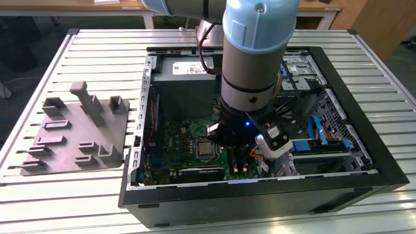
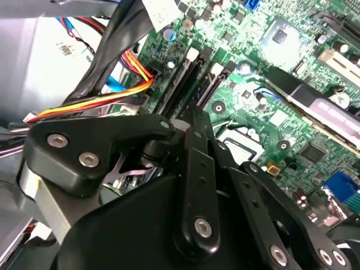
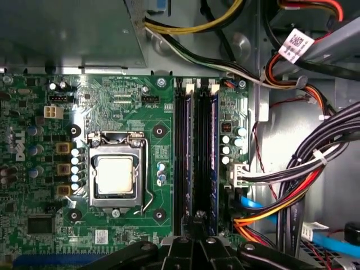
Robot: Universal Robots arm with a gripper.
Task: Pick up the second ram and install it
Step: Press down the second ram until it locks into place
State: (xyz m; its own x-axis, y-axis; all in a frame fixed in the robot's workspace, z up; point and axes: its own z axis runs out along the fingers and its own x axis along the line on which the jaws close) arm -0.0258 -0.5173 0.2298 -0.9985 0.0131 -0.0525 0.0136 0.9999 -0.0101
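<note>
Gripper [image 3: 197, 225] is low inside the case [image 1: 364, 161], over the board [image 3: 124, 101], over the middle of the slots [image 3: 194, 140]. The slots sit along the board edge beside the cables [image 3: 304, 169], with the CPU socket [image 3: 115, 174] on their other side.

Ram [image 3: 214, 163]: judged to be the dark strip with the bluish edge, standing on edge in the slot nearest that cable-side edge. Not certain which strip in the slots is the second one. Its long axis follows the slots and runs straight toward the board edge under the metal housing. The gripper centreline falls a little to the socket side of the strip, close to it but not on it.

In the second wrist view the gripper [image 2: 194, 121] points down the same slots [image 2: 180, 84], tip just above the board. It is pressed together, not pinching anything. No contact with the ram can be confirmed.

Arm [image 1: 254, 58] comes in near vertical from above, with the wrist down inside the case near its middle. Tray [image 1: 71, 141] sits on the table [image 1: 52, 195], well apart on the exterior view's left.
</note>
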